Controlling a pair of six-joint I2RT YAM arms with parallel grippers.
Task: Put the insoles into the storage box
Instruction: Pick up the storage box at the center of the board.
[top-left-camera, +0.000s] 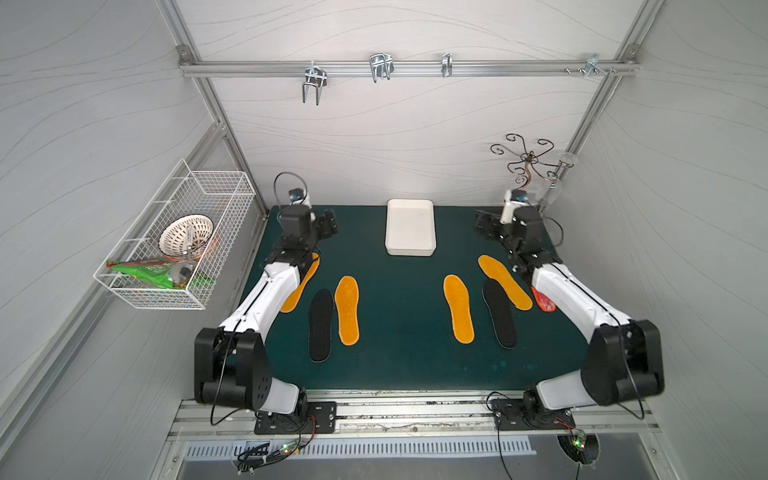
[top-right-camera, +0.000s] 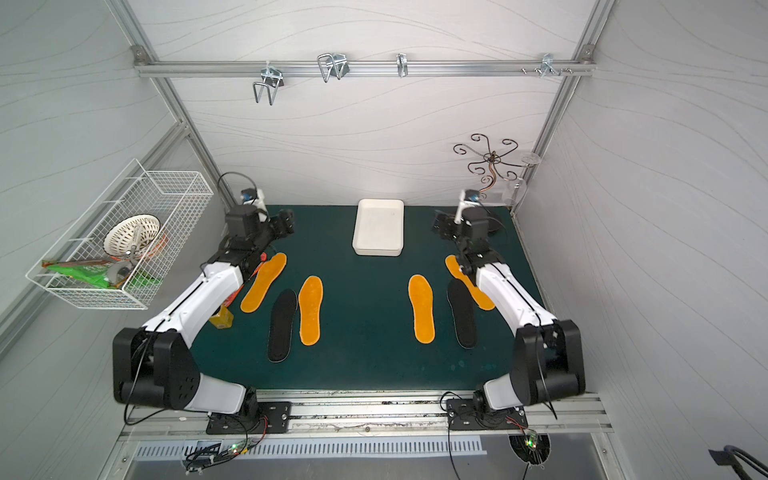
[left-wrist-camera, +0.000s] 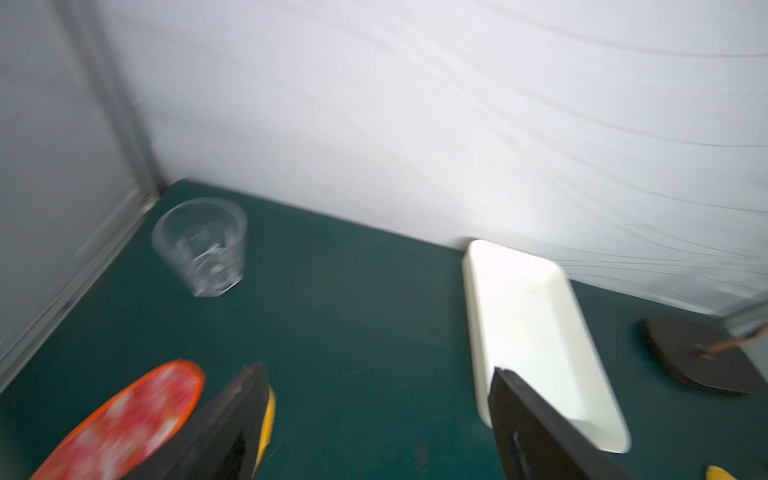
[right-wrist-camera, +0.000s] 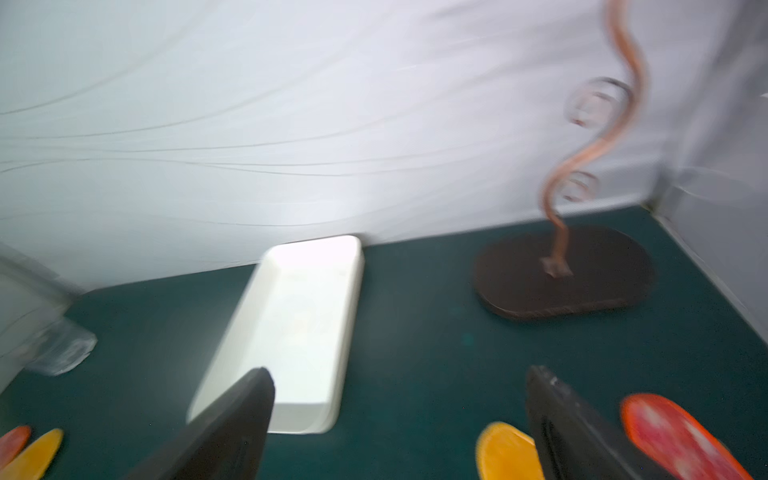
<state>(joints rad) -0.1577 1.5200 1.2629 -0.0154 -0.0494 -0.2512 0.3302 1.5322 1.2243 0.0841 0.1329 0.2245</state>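
Insoles (top-left-camera: 347, 309) all lie on the green mat (top-left-camera: 407, 365); the storage box (top-left-camera: 409, 226) is empty at 12 o'clock.
Left gripper (left-wrist-camera: 378, 370) and right gripper (right-wrist-camera: 401, 372) flank the box, jaws spread, holding nothing. Risks: flat pads are hard to pinch off the mat; black and orange neighbours sit tight together, so one may drag along; a skewed drop could hang on the box rim. Count: four orange-yellow, two black, two red mottled, split between 9 and 3 o'clock; one box.

A wire basket (top-left-camera: 220, 195) hangs on the side wall (top-left-camera: 83, 124); a clear cup (left-wrist-camera: 201, 245) and scrolled stand (right-wrist-camera: 519, 282) sit at the back.
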